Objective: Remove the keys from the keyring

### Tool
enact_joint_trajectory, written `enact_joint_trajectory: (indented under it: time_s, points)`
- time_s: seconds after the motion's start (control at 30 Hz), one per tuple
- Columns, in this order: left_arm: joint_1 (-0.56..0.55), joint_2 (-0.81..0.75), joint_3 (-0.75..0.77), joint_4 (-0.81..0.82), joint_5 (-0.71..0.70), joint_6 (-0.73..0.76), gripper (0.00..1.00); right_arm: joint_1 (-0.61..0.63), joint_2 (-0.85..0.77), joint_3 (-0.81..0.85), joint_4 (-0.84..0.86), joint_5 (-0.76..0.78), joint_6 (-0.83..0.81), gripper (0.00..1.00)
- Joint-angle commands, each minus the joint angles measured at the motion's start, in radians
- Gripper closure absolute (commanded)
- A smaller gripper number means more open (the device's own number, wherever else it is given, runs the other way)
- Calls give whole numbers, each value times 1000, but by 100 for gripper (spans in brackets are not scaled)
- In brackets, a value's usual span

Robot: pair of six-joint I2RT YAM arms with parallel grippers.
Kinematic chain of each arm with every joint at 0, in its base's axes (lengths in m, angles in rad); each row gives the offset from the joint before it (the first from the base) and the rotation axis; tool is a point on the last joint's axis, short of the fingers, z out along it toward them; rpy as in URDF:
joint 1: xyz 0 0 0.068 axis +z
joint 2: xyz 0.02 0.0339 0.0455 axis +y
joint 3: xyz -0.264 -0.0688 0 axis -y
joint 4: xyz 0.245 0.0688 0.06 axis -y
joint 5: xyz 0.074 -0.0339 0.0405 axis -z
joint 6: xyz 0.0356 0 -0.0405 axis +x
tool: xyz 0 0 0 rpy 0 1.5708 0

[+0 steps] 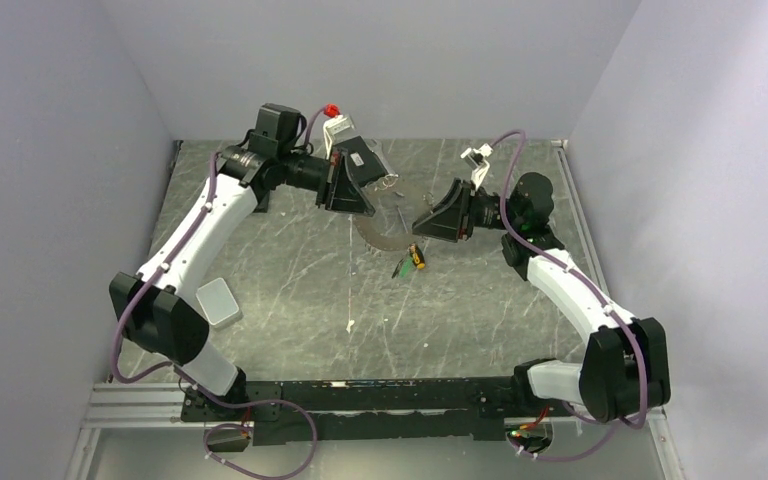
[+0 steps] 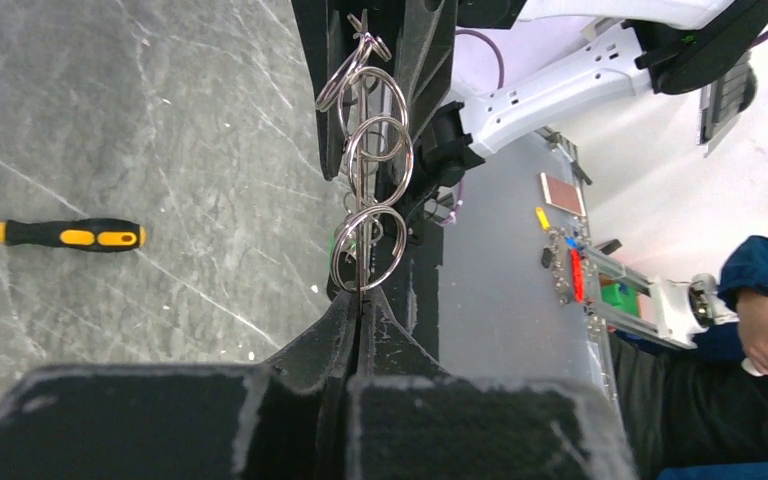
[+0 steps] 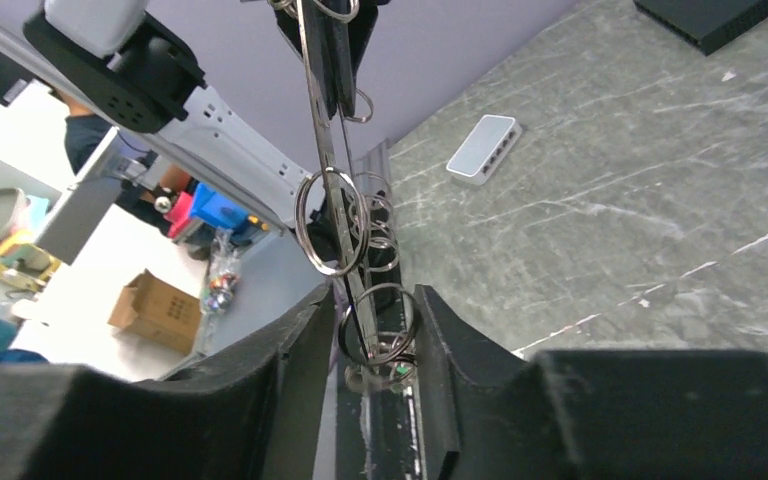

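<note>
The keyring (image 1: 380, 238) is a thin grey hoop held off the table between my two grippers. In the left wrist view it shows edge-on (image 2: 361, 200), with several small split rings (image 2: 380, 150) threaded on it. My left gripper (image 2: 360, 295) is shut on the hoop's edge. My right gripper (image 3: 372, 300) is open, its jaws standing either side of the hoop (image 3: 322, 130) and of one small ring (image 3: 375, 325) that nearly fills the gap. Small grey key pieces (image 3: 360, 378) and a green tag (image 3: 400, 370) hang below it.
A yellow-and-black screwdriver (image 1: 412, 262) lies on the marbled table just in front of the hoop; it also shows in the left wrist view (image 2: 70, 234). A small white box with ports lies at the left, also seen in the right wrist view (image 3: 483, 149).
</note>
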Motion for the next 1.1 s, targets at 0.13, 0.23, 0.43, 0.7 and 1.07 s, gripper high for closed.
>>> enact_joint_trajectory:
  time_s: [0.13,0.23,0.43,0.7,1.07]
  points:
    - [19,31,-24,168,113,-162,100,25,14,-8,153,41,163,76]
    - [28,44,-23,184,108,-184,100,25,16,-1,141,41,172,89]
    - [46,83,35,96,-61,-130,81,25,34,11,126,63,213,100]
    - [48,69,72,23,-420,-7,33,-19,86,36,80,236,328,100]
    - [48,-26,-6,102,-510,110,15,-39,156,101,45,461,443,100]
